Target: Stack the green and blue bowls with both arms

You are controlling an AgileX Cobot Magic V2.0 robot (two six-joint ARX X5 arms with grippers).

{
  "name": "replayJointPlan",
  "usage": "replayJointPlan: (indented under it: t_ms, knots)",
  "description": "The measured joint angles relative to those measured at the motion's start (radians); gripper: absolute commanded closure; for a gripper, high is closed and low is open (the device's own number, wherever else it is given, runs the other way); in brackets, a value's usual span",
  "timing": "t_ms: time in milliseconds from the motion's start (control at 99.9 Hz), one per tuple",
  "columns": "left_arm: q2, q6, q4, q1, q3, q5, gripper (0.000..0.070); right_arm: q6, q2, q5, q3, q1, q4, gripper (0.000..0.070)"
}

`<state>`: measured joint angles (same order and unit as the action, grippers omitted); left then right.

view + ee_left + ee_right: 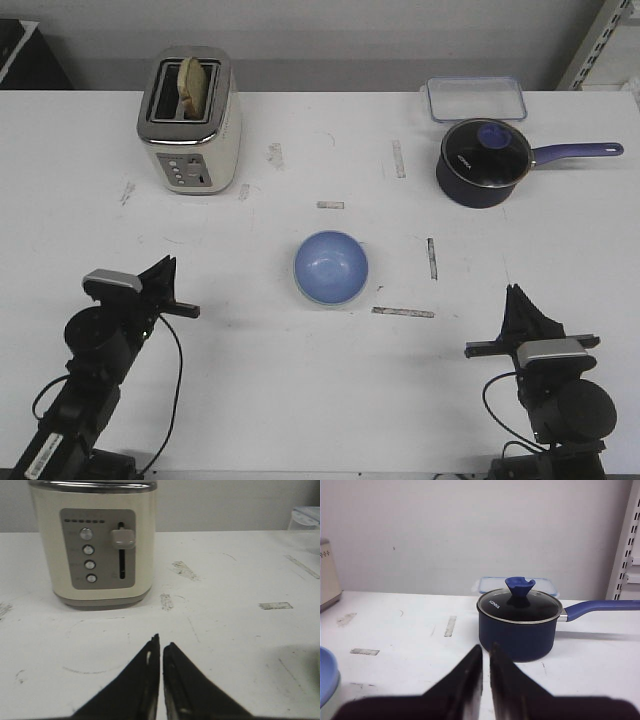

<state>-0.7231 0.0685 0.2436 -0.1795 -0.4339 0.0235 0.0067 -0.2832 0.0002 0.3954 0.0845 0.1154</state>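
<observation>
The light blue bowl [330,265] sits near the table's middle, nested inside a pale green bowl [334,302] of which only a thin outer rim shows. Both appear at the edge of the right wrist view, blue [326,672] above pale green [330,702]. My left gripper [163,268] is shut and empty, raised at the front left, well left of the bowls. It points at the toaster in the left wrist view [161,642]. My right gripper [514,296] is shut and empty at the front right, pointing at the saucepan in the right wrist view [486,650].
A cream toaster [190,125] holding toast stands at the back left. A dark blue saucepan [485,162] with a glass lid and long handle stands at the back right, with a clear plastic container [476,99] behind it. Worn tape marks dot the white table [300,400].
</observation>
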Motion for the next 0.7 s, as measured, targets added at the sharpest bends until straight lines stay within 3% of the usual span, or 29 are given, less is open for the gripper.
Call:
replayJointPlan:
  t_ms: [140,350,701]
  knots:
    - [0.144,0.0,-0.016,0.04,0.093,0.0,0.0699,0.0,0.0,0.0,0.0,0.0,0.0,0.0685]
    - [0.33,0.0,-0.153,0.047,0.104,0.001,0.0699,0.0,0.0,0.0,0.0,0.0,0.0,0.0685]
    - [0.523,0.0,-0.154,0.047,0.103,0.001,0.0699,0.0,0.0,0.0,0.0,0.0,0.0,0.0685]
